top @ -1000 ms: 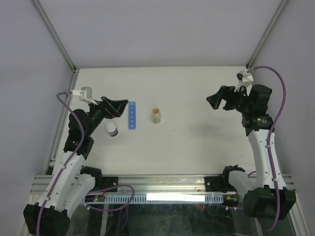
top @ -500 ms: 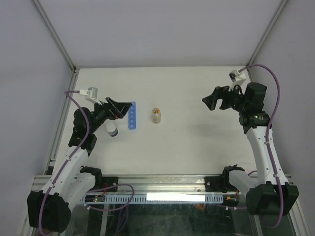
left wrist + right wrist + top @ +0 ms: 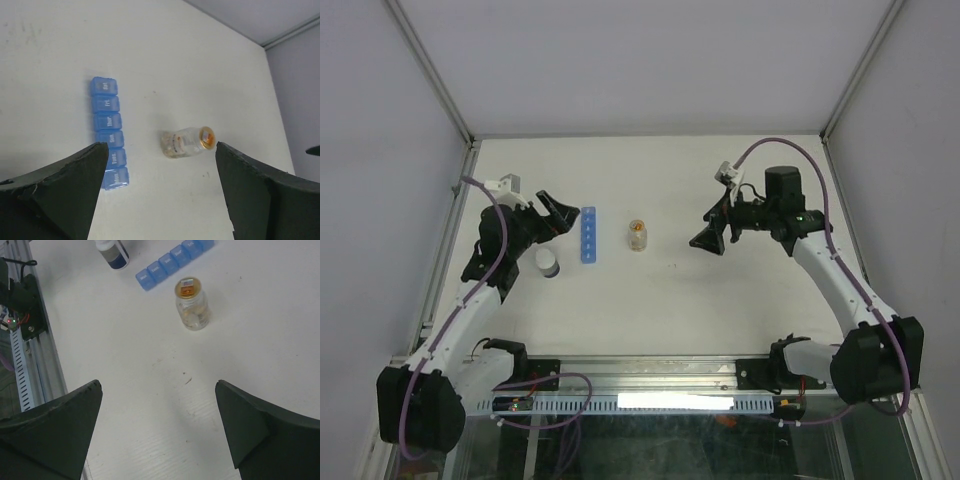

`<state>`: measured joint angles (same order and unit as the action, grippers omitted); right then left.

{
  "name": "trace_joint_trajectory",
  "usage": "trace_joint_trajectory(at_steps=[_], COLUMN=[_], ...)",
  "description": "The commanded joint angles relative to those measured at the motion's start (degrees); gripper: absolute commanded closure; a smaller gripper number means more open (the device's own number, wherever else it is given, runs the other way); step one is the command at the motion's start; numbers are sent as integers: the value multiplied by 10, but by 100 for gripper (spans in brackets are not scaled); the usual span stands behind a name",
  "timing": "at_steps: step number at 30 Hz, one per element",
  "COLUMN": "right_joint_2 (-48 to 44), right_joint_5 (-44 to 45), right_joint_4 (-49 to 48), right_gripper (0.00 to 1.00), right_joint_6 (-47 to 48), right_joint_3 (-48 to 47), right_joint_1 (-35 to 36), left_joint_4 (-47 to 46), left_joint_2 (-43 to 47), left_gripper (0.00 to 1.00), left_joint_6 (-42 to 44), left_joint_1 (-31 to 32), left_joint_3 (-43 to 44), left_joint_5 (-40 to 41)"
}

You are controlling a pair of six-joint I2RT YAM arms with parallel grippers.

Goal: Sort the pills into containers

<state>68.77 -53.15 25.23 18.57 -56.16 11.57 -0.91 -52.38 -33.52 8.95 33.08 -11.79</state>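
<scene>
The containers are a blue strip (image 3: pixel 588 235) of small day-labelled compartments, lids down, also seen in the left wrist view (image 3: pixel 109 132) and the right wrist view (image 3: pixel 172 262). Just right of it stands a small clear bottle (image 3: pixel 638 236) (image 3: pixel 187 142) (image 3: pixel 191 304) with an orange mouth. The pills show as orange-tan bits (image 3: pixel 192 315) in the bottle's bottom. My left gripper (image 3: pixel 563 215) (image 3: pixel 160 145) hangs open just left of the strip, with nothing between its fingers. My right gripper (image 3: pixel 708 238) (image 3: pixel 157 382) is open and empty to the right of the bottle, well apart from it.
A small white bottle with a dark blue lower part stands on the table left of the strip's near end, below my left gripper. An aluminium rail (image 3: pixel 30 355) runs along the table's near edge. Grey walls enclose the table on three sides.
My right arm has swung left from the far right corner toward the bottle, gripper still open. My left gripper has come down closer to the table.
</scene>
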Motion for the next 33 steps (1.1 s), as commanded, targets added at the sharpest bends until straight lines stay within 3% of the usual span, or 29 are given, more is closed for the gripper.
trace_joint_trajectory(at_steps=[1, 5, 12, 20, 26, 33], right_joint_2=[13, 18, 36, 53, 83, 101], right_joint_5=[33, 64, 92, 128, 132, 132], right_joint_4=[23, 15, -1, 16, 26, 40], right_gripper=[0, 0, 0, 0, 0, 0], right_joint_6=[70, 71, 48, 61, 72, 80], right_joint_3=[-29, -20, -14, -11, -12, -16], right_joint_1=[44, 81, 86, 82, 78, 78], left_joint_4=[65, 94, 87, 75, 48, 39], left_joint_2=[-86, -155, -243, -291, -317, -388], left_gripper=[10, 12, 22, 52, 89, 99], left_joint_6=[33, 59, 59, 89, 92, 106], left_joint_1=[22, 63, 88, 90, 91, 102], left_joint_3=[74, 114, 150, 125, 88, 105], left_joint_5=[97, 192, 224, 204, 215, 188])
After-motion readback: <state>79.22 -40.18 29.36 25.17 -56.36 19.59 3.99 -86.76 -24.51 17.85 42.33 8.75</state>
